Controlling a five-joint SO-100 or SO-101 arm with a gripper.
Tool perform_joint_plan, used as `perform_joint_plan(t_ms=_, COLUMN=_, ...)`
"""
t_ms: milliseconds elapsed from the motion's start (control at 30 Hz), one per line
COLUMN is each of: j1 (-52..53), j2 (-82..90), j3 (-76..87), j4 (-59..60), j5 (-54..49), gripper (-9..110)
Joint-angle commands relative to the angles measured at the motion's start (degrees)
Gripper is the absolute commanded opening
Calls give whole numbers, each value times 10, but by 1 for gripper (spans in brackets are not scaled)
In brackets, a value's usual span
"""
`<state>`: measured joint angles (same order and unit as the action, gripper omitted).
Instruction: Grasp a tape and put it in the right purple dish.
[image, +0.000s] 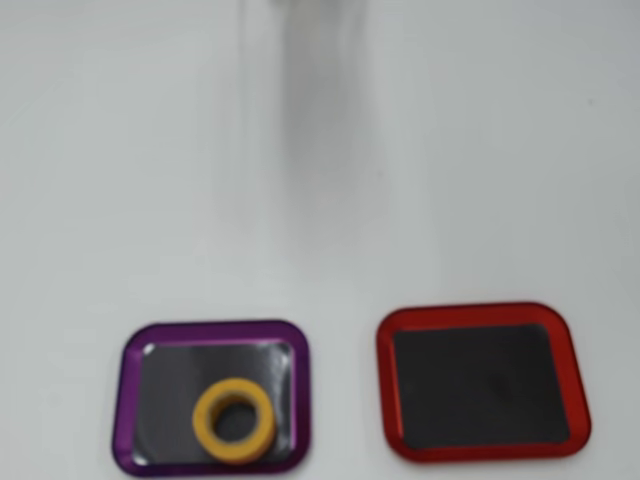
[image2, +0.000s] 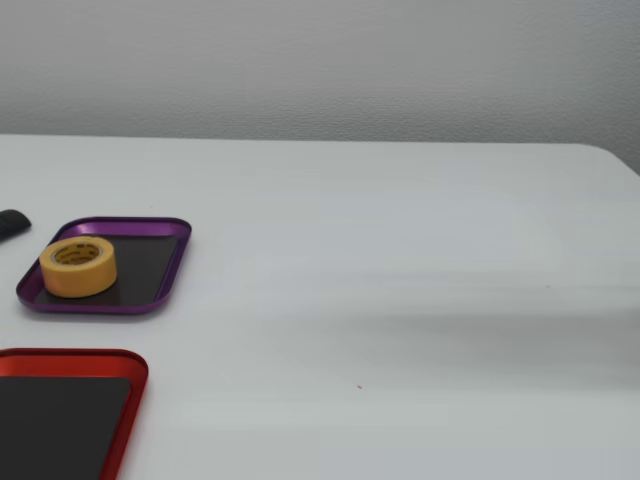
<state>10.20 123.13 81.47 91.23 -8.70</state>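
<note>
Tape (image2: 78, 265) inside seemingly metal-rimmed purple dish (image2: 150, 299)

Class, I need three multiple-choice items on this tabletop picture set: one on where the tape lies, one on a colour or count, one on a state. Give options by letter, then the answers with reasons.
1. Where is the tape?
A. Inside the purple dish
B. Inside the red tray
C. On the bare table

2. How many trays are on the table?
A. One
B. Two
C. Three

3. What is the state of the red tray?
A. It holds the tape
B. It is stacked on the purple dish
C. It is empty

Answers:
1 A: the yellow roll rests flat on the purple dish's black floor in both views.
2 B: one purple-rimmed and one red-rimmed, apart from each other.
3 C: only its black inner surface shows.
</note>
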Motion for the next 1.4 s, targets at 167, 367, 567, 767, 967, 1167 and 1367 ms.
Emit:
perform_joint_plan(t_ms=167, j1=0, j2=354, j3=451, j4=-145, j5=3, gripper=15)
perform_joint_plan(t_ms=367, j1=3, j2=624, j3=671, j4=-215, j5=-2, gripper=16)
perform_joint_plan(t_ms=567, j1=1, j2=749, j3=760, j4=-203, j5=5, gripper=21)
perform_joint_plan(t_ms=767, j1=0, j2=710, j3=844, j4=-203, j5=91, gripper=21)
perform_joint_plan(t_ms=967, j1=1, j2=710, j3=874, j4=-202, j5=113, gripper=-1)
perform_joint_plan(t_ms=1167, j1=1, j2=710, j3=875, j4=-196, j5=112, gripper=0)
perform_joint_plan(t_ms=1367, j1=0, j2=710, j3=948, j4=-199, j5=112, gripper=0)
